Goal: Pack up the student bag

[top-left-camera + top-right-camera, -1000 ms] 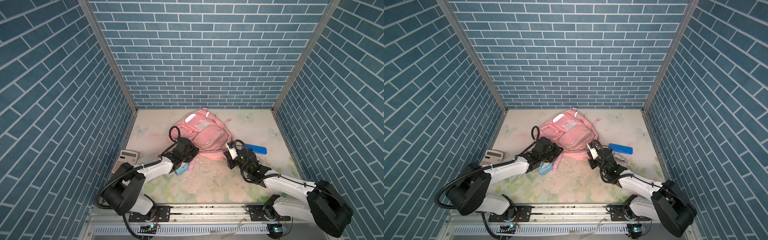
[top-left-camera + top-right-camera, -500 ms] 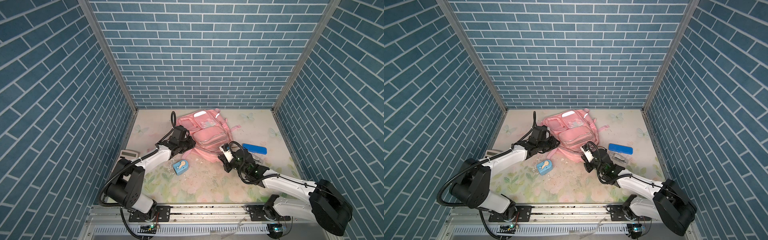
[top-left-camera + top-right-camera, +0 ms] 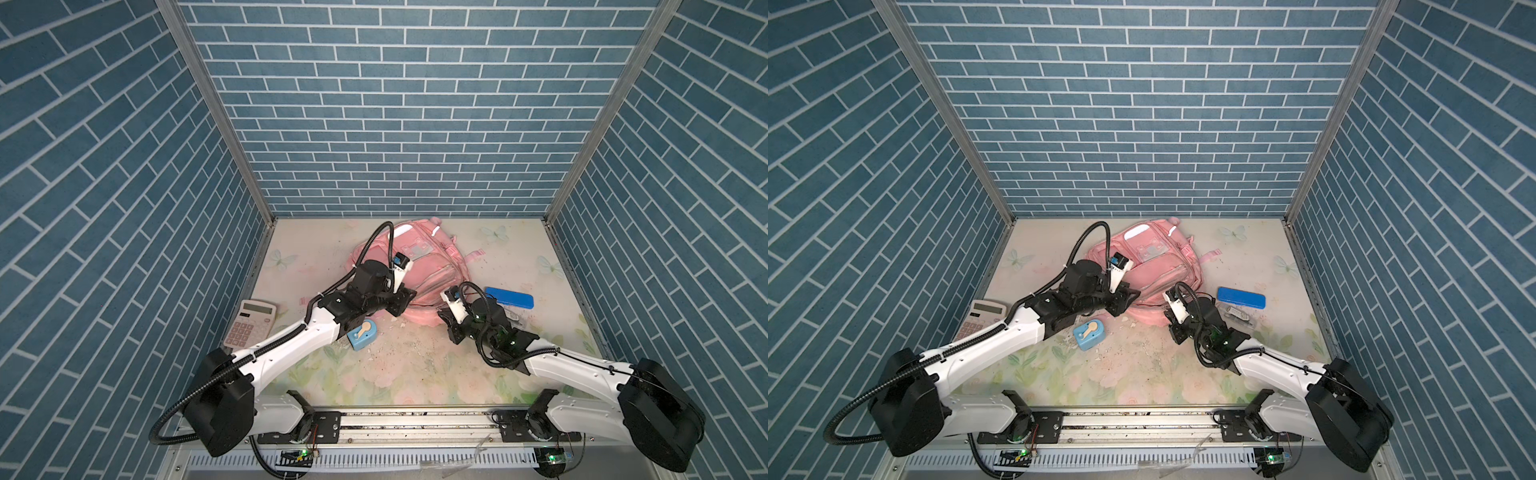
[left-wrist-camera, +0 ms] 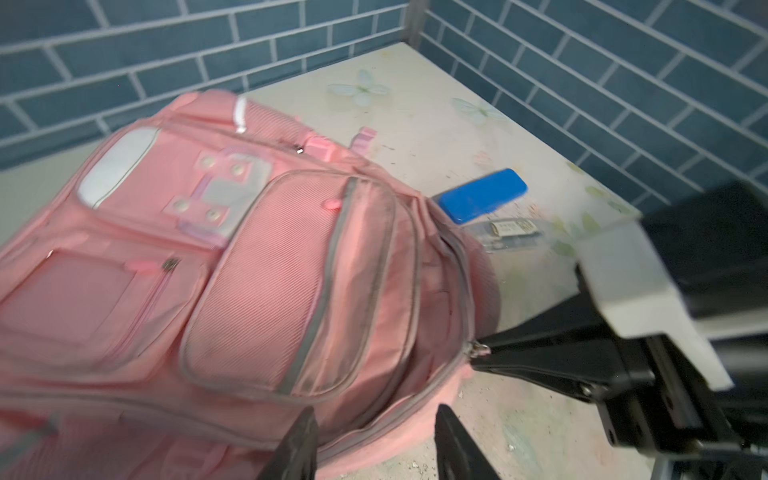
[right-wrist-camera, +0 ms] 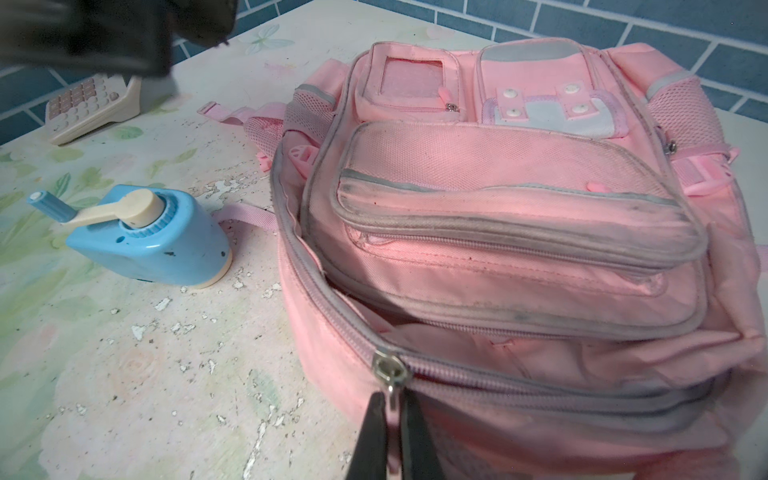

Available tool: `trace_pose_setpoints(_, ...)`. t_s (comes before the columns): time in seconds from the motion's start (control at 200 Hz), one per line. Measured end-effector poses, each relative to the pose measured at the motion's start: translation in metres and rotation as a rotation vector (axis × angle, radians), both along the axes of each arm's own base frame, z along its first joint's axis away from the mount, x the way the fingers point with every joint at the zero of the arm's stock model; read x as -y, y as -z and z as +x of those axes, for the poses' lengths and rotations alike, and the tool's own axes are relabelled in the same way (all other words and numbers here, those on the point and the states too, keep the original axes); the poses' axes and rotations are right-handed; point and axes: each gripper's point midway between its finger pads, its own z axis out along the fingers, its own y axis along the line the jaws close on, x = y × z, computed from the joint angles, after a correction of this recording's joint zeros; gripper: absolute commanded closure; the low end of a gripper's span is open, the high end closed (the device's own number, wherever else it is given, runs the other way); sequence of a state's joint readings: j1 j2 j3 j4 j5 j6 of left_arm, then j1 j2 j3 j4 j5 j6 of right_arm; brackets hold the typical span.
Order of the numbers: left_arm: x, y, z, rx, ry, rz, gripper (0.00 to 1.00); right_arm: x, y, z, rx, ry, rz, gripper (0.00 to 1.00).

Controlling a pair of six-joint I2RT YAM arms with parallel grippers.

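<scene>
The student bag [image 3: 432,266] [image 3: 1163,266], a soft pink backpack, lies face up near the back wall. Its main zip gapes along the near and left side [image 5: 316,291]. My right gripper [image 5: 392,399] [image 3: 442,322] is shut on the metal zipper pull [image 5: 390,372] at the bag's near edge. My left gripper [image 4: 376,415] [image 3: 401,305] stands open just in front of the bag's near-left edge, its two fingers in the air above the zip seam [image 4: 374,399], holding nothing. The left wrist view is blurred.
A light-blue crank pencil sharpener [image 3: 362,334] [image 5: 158,237] stands just under the left arm. A beige calculator [image 3: 249,324] lies at the left wall. A blue case [image 3: 509,297] [image 4: 482,195] and a small clear packet [image 3: 513,321] lie right of the bag.
My left gripper has gone from shut to open and has risen and turned by the bag's near-left edge. The bag has turned a little. The right gripper stays shut.
</scene>
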State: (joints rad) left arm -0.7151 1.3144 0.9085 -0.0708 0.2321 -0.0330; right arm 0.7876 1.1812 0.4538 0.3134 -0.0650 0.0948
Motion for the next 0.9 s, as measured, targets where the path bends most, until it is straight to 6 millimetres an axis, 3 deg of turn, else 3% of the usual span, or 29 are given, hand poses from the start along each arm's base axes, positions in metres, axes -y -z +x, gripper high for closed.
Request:
trace_pose_setpoints(0.155, 0.01, 0.006, -0.008, 0.108, 0.172, 0.078, 0.53, 0.001, 0.003, -0.001, -0.004, 0.002, 0.005, 1.0)
trace_pose_setpoints(0.375, 0.02, 0.035, -0.014, 0.181, 0.353, 0.185, 0.53, 0.004, 0.007, -0.005, -0.003, -0.001, 0.025, 1.0)
trace_pose_setpoints(0.525, 0.024, 0.048, -0.014, 0.201, 0.408, 0.218, 0.47, 0.004, 0.005, -0.005, 0.0, -0.006, 0.039, 1.0)
trace_pose_setpoints(0.9, 0.043, 0.068, -0.021, 0.257, 0.493, 0.276, 0.47, 0.004, 0.001, -0.002, -0.004, -0.009, 0.067, 1.0)
